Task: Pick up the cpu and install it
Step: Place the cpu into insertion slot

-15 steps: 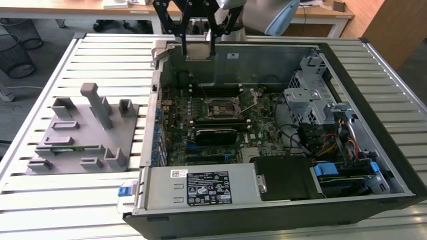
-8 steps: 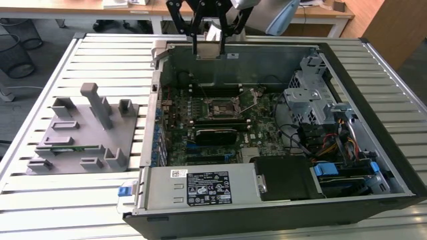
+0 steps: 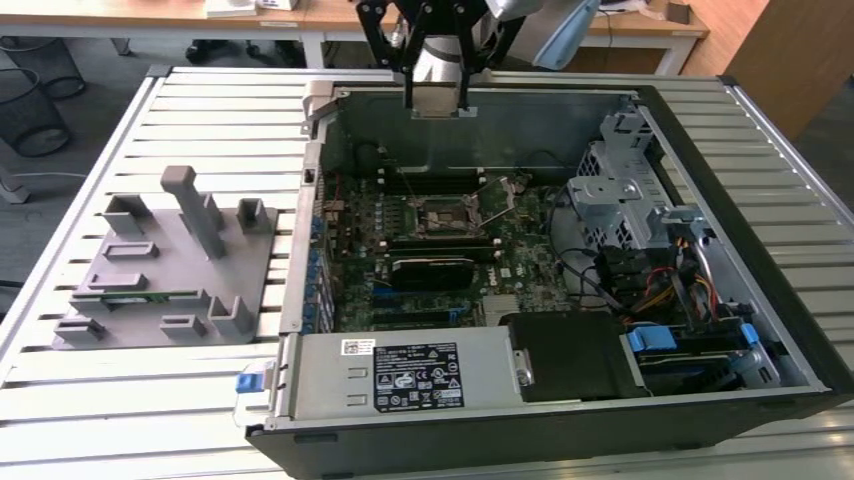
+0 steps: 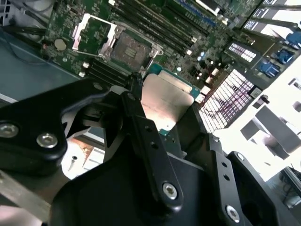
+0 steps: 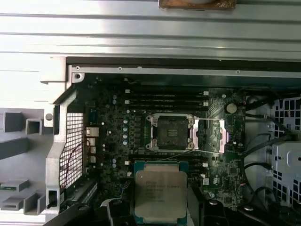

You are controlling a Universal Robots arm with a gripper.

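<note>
Gripper: gripper clamped on the cpu, one black finger pressed against its edge
Cpu: held in the air over the open computer case, metal top up, apart from the socket
Socket: bare, its metal frame swung aside
Around: memory slots beside the socket; drive cage on the exterior view's right; grey fixture tray outside the case on its left
Views: the exterior view shows the cpu high near the case's far wall; the first wrist view shows it covering board just beside the socket
</note>
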